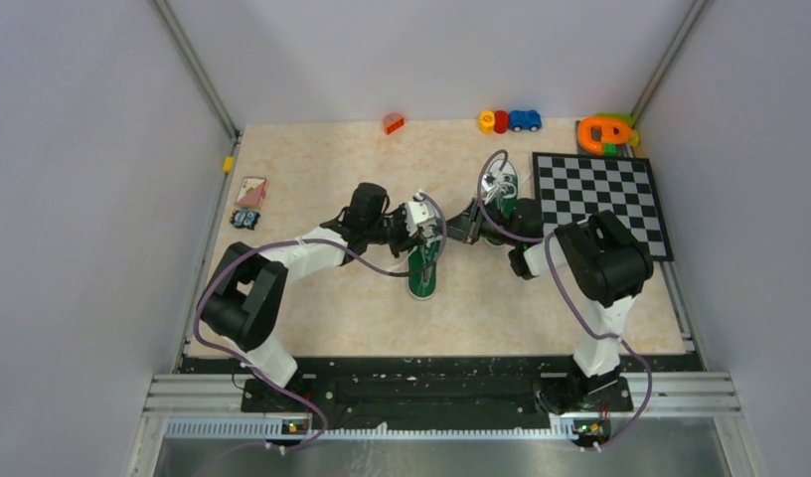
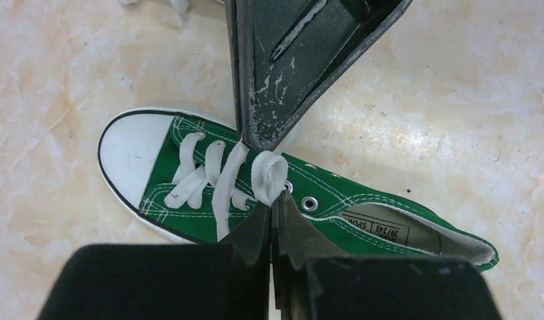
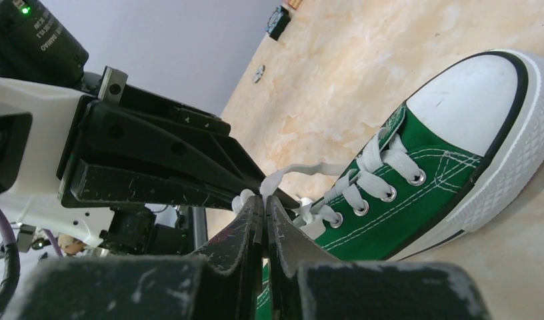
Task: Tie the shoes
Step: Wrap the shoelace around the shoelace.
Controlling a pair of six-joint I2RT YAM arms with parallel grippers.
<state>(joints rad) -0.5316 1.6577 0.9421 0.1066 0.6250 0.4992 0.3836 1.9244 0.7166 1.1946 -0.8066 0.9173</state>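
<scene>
One green shoe [image 1: 422,270] with a white toe cap lies on the table under both grippers; the other shoe [image 1: 501,187] sits behind it, near the chessboard. In the left wrist view the near shoe [image 2: 189,200] sits upright on its sole. My left gripper [image 2: 273,200] is shut on a loop of its white lace [image 2: 269,175]. The right gripper's fingers [image 2: 283,67] come in from the side and meet the same lace. In the right wrist view my right gripper [image 3: 265,199] is shut on the lace [image 3: 283,177], tip to tip with the left fingers [image 3: 169,153], beside the shoe [image 3: 423,180].
A chessboard [image 1: 600,199] lies at the right, close to the right arm. Toy cars and blocks [image 1: 511,121], an orange toy [image 1: 605,132] and a red block [image 1: 393,123] line the back edge. Cards [image 1: 250,191] lie at the left edge.
</scene>
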